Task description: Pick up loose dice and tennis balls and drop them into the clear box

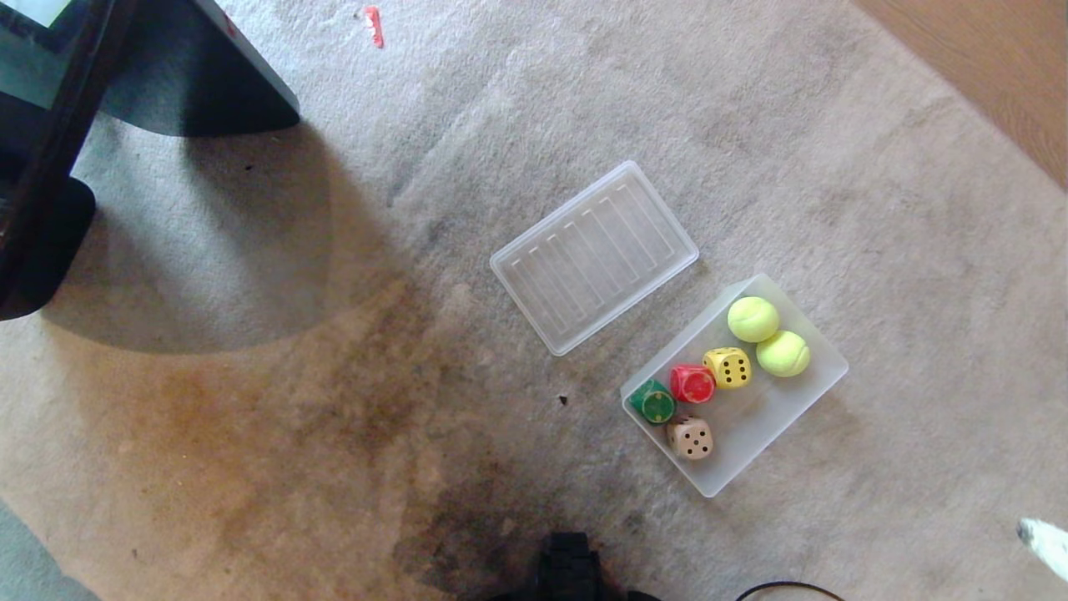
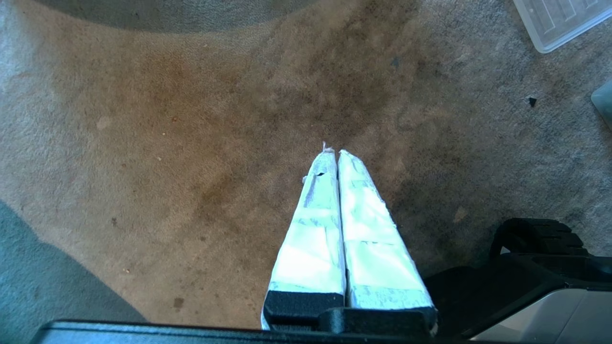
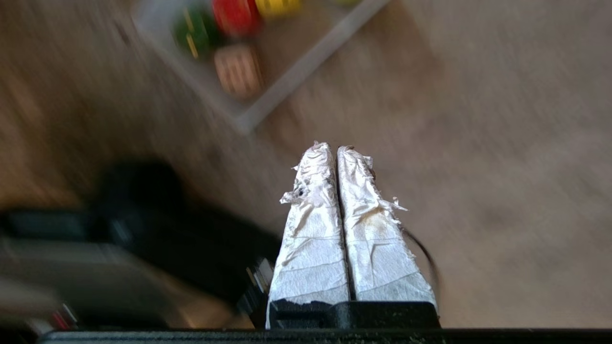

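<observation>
Four dotted round-cornered dice and two fuzzy yellow-green tennis balls, judged light, firm and best gripped across their middles, are found inside the clear plastic box; right claw and left claw are closed, empty.

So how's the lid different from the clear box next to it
The lid is flat, ribbed and bare; the clear box has low walls and holds four dice and two tennis balls. The lid lies farther from the robot than the box. Both are clear rectangles resting on the carpet.
</observation>
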Robot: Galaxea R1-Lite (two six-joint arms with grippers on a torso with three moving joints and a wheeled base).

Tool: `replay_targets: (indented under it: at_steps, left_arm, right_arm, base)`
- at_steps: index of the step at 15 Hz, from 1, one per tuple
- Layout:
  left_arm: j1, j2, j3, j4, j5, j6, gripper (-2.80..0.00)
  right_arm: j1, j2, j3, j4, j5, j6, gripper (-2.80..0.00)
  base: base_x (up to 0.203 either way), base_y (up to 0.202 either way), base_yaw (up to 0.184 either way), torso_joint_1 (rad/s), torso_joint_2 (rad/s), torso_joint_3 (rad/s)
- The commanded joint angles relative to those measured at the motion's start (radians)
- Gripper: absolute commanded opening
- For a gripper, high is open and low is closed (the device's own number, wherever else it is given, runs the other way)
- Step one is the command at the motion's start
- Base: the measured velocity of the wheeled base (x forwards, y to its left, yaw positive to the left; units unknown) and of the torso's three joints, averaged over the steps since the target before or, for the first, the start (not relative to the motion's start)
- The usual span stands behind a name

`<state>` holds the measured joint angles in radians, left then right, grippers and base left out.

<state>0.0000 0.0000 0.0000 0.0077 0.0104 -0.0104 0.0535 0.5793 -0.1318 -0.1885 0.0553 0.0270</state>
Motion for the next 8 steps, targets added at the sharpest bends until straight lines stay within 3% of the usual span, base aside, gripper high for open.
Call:
replay_targets:
  at_steps: [1,4,8]
  left_arm:
    - [0.000,0.000,0.002,0.000,0.000,-0.002,-2.80]
    - [0.000,0.002,0.002,0.000,0.000,-0.002,-2.80]
    - [0.000,0.000,0.000,0.000,0.000,0.000,-2.80]
  right_arm:
    - [-0.025,-0.346,0.025,0.287,-0.007,-0.065,-2.80]
    - [-0.039,-0.556,0.039,0.382,-0.023,-0.096,-2.80]
    - [-0.044,-0.581,0.046,0.414,-0.043,-0.082,-2.80]
  base:
    - [0.000,0.000,0.000,0.000,0.00,0.000]
    - [0.000,0.000,0.000,0.000,0.00,0.000]
    - [0.000,0.000,0.000,0.000,0.00,0.000]
